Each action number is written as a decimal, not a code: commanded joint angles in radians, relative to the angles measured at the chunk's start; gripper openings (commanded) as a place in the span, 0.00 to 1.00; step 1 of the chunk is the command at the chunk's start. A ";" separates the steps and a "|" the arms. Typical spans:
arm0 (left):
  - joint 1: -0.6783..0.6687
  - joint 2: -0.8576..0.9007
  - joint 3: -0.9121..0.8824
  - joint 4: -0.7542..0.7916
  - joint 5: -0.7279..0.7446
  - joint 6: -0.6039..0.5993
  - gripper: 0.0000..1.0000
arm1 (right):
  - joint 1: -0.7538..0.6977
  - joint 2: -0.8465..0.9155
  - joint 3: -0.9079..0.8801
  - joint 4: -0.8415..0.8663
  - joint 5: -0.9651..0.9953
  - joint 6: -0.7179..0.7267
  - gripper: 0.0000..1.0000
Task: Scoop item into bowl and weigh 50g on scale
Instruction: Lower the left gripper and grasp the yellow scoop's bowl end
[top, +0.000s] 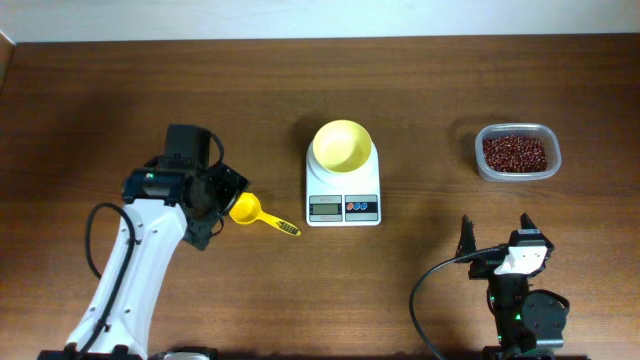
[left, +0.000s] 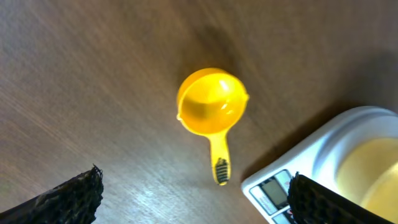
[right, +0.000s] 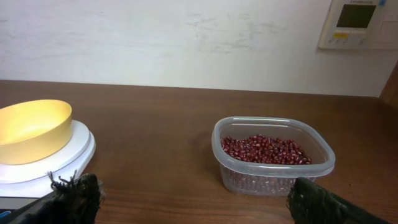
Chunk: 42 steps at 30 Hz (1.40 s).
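- My left claw (left: 196, 185) is wide open, holding nothing, above the yellow scoop (left: 212, 104) on the table (left: 93, 74).
- My right claw (right: 193, 188) is wide open and empty too.
- The bowl (top: 342, 146) sits on the scale (top: 343, 187).
- The beans (right: 265, 149) lie in a clear tub (right: 273, 179), right of the scale.
- The wall box (right: 359, 23) has words too small to read.

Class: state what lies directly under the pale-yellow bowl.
The white scale sits under the bowl; its display and buttons show, but the platform middle is covered.
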 joint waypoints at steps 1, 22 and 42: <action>-0.003 0.007 -0.070 0.055 -0.011 -0.018 0.94 | -0.004 -0.004 -0.005 -0.005 0.012 0.005 0.99; -0.003 0.212 -0.218 0.358 0.065 -0.091 0.59 | -0.004 -0.004 -0.005 -0.005 0.011 0.005 0.99; -0.003 0.224 -0.219 0.366 -0.011 -0.091 0.38 | -0.004 -0.004 -0.005 -0.005 0.012 0.005 0.99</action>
